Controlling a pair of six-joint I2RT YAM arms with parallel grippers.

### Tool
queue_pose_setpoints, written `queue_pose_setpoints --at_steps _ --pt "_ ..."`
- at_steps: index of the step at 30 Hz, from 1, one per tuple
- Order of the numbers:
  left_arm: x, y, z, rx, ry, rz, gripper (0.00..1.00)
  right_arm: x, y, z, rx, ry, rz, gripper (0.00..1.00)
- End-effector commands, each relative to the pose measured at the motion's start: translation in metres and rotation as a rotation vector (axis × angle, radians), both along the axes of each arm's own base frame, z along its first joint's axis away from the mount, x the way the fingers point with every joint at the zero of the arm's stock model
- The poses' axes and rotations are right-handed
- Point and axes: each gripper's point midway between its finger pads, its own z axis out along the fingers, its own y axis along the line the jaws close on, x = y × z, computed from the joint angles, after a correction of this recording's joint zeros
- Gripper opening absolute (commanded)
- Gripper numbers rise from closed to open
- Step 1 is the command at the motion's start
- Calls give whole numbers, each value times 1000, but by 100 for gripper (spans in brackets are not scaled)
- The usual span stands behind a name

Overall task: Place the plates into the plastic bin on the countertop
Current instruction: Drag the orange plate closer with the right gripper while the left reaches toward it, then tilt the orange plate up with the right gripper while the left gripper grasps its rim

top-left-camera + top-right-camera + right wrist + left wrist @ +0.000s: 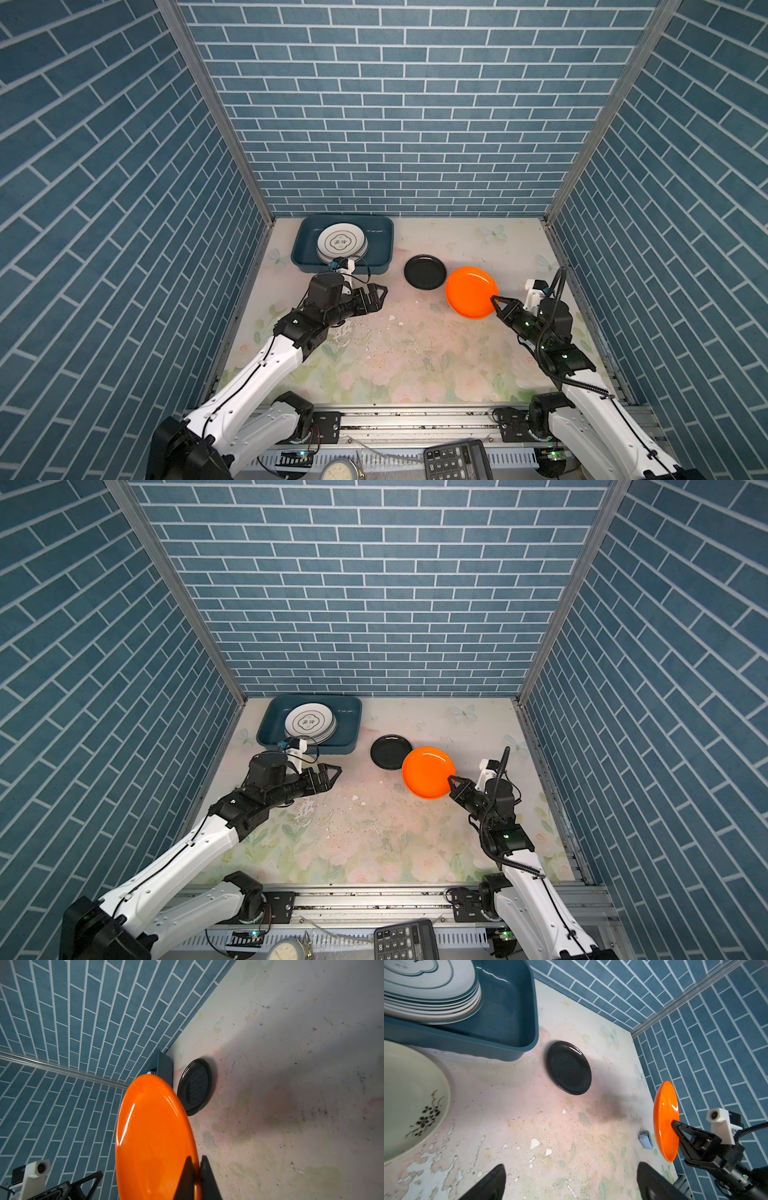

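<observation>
Right gripper [197, 1157], jaws clamped on the rim of the orange plate [471, 292] by the bench's [415, 353] right edge, was well apart from the plastic bin [379, 245] in the back-left corner; left gripper [381, 296], jaws wide, sat nearer it.

Dark teal rectangular plastic bin [508, 1012] holds a stack of white round plates with teal rims [429, 991]. Cream round plate with dark flower sprig [409, 1095] sits just beside the bin. Glossy black round plate [569, 1068] lies flat on the scuffed floral counter [519, 1115]. Right claw [673, 1124] is clamped on the rim of a steeply tilted orange round plate [664, 1118]. Left claw [571, 1176] is spread wide and empty. A small pale blue item [645, 1141] lies nearby, possibly a clip.
</observation>
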Motion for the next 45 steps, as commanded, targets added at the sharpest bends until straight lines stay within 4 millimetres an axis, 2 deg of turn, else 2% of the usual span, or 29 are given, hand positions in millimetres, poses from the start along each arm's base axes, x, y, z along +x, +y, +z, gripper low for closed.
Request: queue_pose_setpoints --at_steps 1,11,21,30,38,45 --pt "6 -19 24 -30 -68 -27 100 3 7 7 82 -20 10 0" --pt "2 -70 21 -31 -56 -156 100 18 10 0 130 -17 -3 0" --pt "1 -103 14 -42 -52 -226 100 22 13 -12 149 7 -15 0" --pt "4 -125 9 -55 -42 -266 99 23 18 -16 123 11 -4 0" --pt "13 -136 5 -86 -32 -261 82 24 29 -21 126 17 37 0" --pt "23 -143 -7 -73 -6 -245 80 25 38 -12 148 -11 68 0"
